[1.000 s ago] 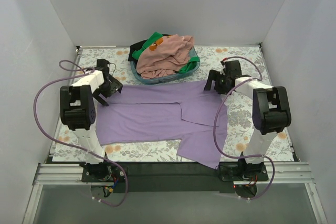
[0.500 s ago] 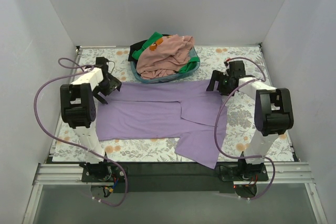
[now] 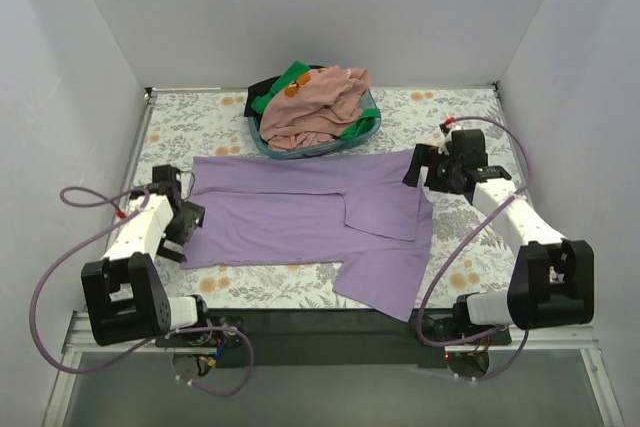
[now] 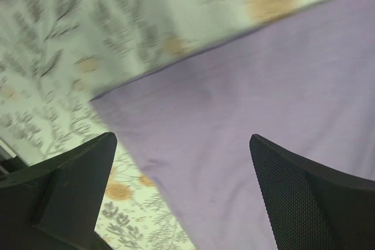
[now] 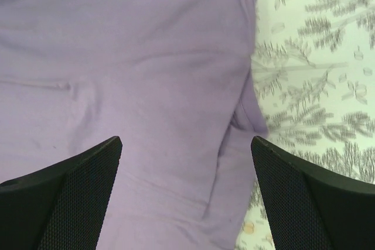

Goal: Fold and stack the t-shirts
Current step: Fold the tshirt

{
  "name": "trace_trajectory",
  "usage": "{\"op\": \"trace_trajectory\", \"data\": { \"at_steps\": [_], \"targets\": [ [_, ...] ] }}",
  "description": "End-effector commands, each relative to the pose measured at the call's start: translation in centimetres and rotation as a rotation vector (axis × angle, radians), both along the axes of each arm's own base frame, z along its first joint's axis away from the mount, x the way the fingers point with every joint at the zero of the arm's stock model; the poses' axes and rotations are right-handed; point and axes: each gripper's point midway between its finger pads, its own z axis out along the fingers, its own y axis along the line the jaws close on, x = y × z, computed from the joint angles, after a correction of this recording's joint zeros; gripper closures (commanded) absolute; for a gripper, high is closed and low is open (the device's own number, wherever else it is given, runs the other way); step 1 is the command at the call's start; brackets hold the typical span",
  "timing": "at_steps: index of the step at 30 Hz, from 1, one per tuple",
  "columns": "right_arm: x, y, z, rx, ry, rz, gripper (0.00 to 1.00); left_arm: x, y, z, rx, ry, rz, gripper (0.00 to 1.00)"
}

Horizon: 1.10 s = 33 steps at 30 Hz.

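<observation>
A large lavender t-shirt [image 3: 300, 212] lies spread flat across the floral table, one sleeve folded in near the middle and one flap hanging toward the front right. My left gripper [image 3: 186, 215] is open and empty above the shirt's left edge; the left wrist view shows the shirt's corner [image 4: 234, 133] between the fingers. My right gripper [image 3: 418, 169] is open and empty above the shirt's right edge, whose fold shows in the right wrist view [image 5: 176, 86]. Pink [image 3: 315, 107], green [image 3: 290, 77] and black [image 3: 262, 90] shirts lie piled in the basket.
A teal plastic basket [image 3: 300, 150] stands at the back centre, touching the lavender shirt's far edge. White walls enclose the table on three sides. A black rail [image 3: 320, 319] runs along the near edge. Purple cables loop beside both arms.
Both arms have swung outward and risen. The left gripper moved from the shirt's far left corner toward the near left edge. The right gripper shifted slightly right. The shirt lies about as flat as before.
</observation>
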Motion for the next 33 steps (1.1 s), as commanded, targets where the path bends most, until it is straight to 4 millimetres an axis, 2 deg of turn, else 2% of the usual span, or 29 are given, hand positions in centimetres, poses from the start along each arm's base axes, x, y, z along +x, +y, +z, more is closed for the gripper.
{"op": "trace_trajectory", "data": {
  "at_steps": [1,3,5,8,13,16,18,20,21,23,24,25,26,27,29,31,32,33],
  "targets": [
    [-2.4,-1.2,-0.9,-0.041,0.029,-0.032,0.02,-5.0,-0.2,-1.7,0.001,0.074,0.165,0.02],
    [-3.0,-1.4,-0.7,-0.049,0.016,-0.035,0.02,-4.9,-0.4,-1.2,-0.012,0.018,0.219,0.02],
    [-3.6,-1.6,-1.0,-0.055,0.029,-0.037,0.02,-5.7,-0.6,-1.8,-0.016,0.023,0.271,0.02],
    [-4.0,-1.9,-1.2,-0.072,0.034,-0.045,0.02,-6.2,-0.7,-3.3,-0.024,0.042,0.287,0.02],
    [-4.0,-2.3,-1.1,-0.082,0.034,-0.06,0.02,-7.8,-0.9,-5.5,-0.024,0.179,0.335,0.02],
    [-4.3,-2.6,-1.3,-0.093,0.043,-0.074,0.02,-7.8,-0.9,-5.9,-0.024,0.168,0.36,0.12],
    [-4.7,-2.6,-1.2,-0.094,0.043,-0.077,0.02,-7.5,-0.8,-5.5,-0.018,0.143,0.371,0.29],
    [-5.5,-2.6,-1.3,-0.088,0.057,-0.072,0.02,-7.0,-0.5,-4.9,-0.01,0.096,0.38,0.37],
    [-5.9,-2.2,-1.0,-0.085,0.048,-0.057,0.02,-6.9,-0.4,-4.7,-0.004,0.083,0.382,0.48],
    [-7.2,-1.6,-1.2,-0.093,0.067,-0.046,0.02,-6.4,-0.2,-4.4,0.0,0.039,0.373,0.56],
    [-7.9,-0.5,-0.8,-0.121,0.047,-0.011,0.02,-6.3,-0.2,-4.4,-0.001,0.032,0.372,0.59],
    [-8.5,0.1,-0.8,-0.138,0.046,0.008,0.02,-6.3,-0.3,-4.5,-0.006,0.032,0.369,0.84],
    [-10.1,1.7,-1.2,-0.16,0.069,0.074,0.02,-6.2,-0.3,-4.7,-0.007,0.036,0.368,0.95],
    [-11.0,2.5,-1.1,-0.147,0.082,0.085,0.02,-6.2,-0.4,-4.8,-0.009,0.041,0.365,1.0],
    [-13.9,4.3,-1.9,-0.145,0.123,0.162,0.02,-5.8,-0.5,-4.9,-0.02,0.049,0.356,1.0],
    [-15.7,5.5,-1.6,-0.115,0.113,0.186,0.02,-5.5,-0.4,-4.9,-0.017,0.064,0.332,1.0],
    [-17.6,6.6,-2.2,-0.12,0.127,0.252,0.02,-5.5,-0.3,-4.9,-0.012,0.069,0.33,1.0],
    [-19.0,6.8,-2.6,-0.123,0.15,0.285,0.02,-5.4,-0.3,-4.9,-0.01,0.07,0.327,1.0]
  ]
}}
